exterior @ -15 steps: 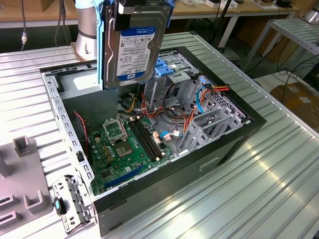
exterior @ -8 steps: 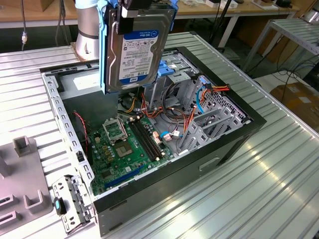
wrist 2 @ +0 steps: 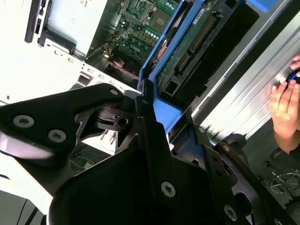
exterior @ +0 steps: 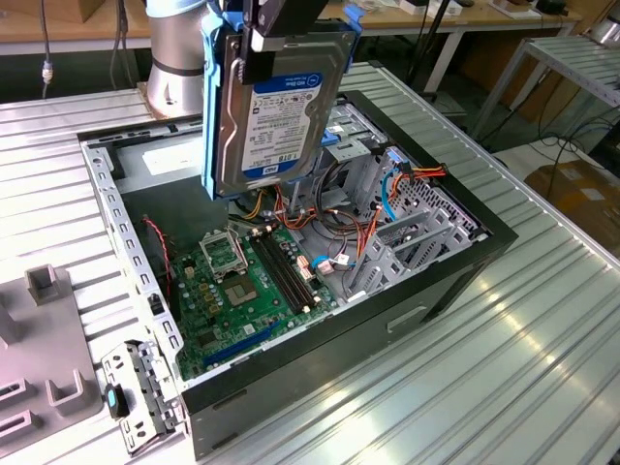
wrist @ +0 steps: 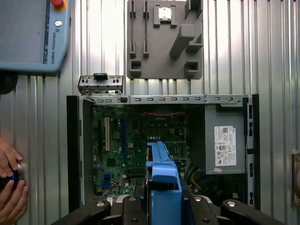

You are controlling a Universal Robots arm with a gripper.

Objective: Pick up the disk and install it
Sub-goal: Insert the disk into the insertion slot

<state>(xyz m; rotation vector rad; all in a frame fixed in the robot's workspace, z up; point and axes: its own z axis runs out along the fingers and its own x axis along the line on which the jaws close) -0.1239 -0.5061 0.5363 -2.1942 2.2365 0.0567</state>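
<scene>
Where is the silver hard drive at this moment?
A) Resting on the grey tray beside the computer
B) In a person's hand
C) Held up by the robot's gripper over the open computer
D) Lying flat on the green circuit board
C: in the exterior view the disk hangs upright, clamped in the gripper, above the open computer case.

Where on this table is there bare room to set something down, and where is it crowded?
Free: the ribbed table on the exterior view's right of the computer case. Crowded: inside the case, cables and circuit board under the disk; grey fixture plate on the exterior view's left.
</scene>
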